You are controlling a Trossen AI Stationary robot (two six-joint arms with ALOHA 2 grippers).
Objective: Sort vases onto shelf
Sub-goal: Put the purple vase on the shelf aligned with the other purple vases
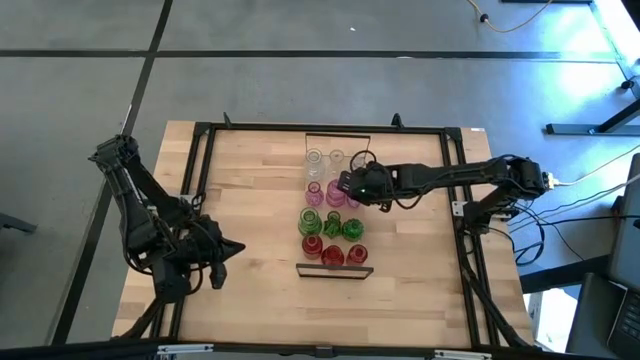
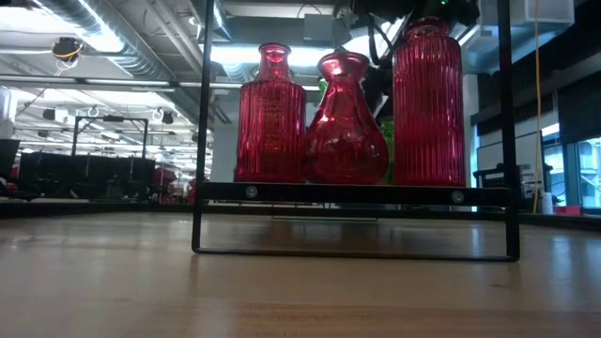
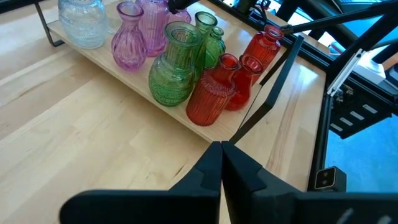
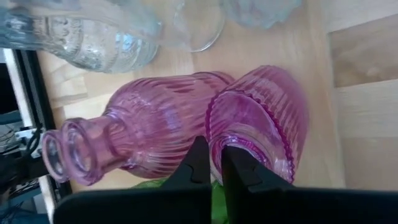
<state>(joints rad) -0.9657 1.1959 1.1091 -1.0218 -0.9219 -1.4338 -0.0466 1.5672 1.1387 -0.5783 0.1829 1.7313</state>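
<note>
On the shelf [image 1: 335, 268] already: clear vases [image 1: 325, 158] at the far end, then pink vases [image 1: 325, 192], green vases [image 1: 333, 225], red vases [image 1: 333, 255] nearest. Nothing loose on the surface [image 1: 250, 210], so pretty much sorted. Right gripper [image 1: 347, 185], fingers together, empty, hovering right over the pink ones, maybe nudging one straight. Left gripper [image 1: 238, 248] parked off to the side, also closed, holding nothing.

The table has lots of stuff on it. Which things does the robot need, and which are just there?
For the job:
- vases, red, green, pink, clear
- shelf
- right hand, shut above the pink vases

Just there:
- left hand, shut, waiting aside
- cables beside the table
</note>
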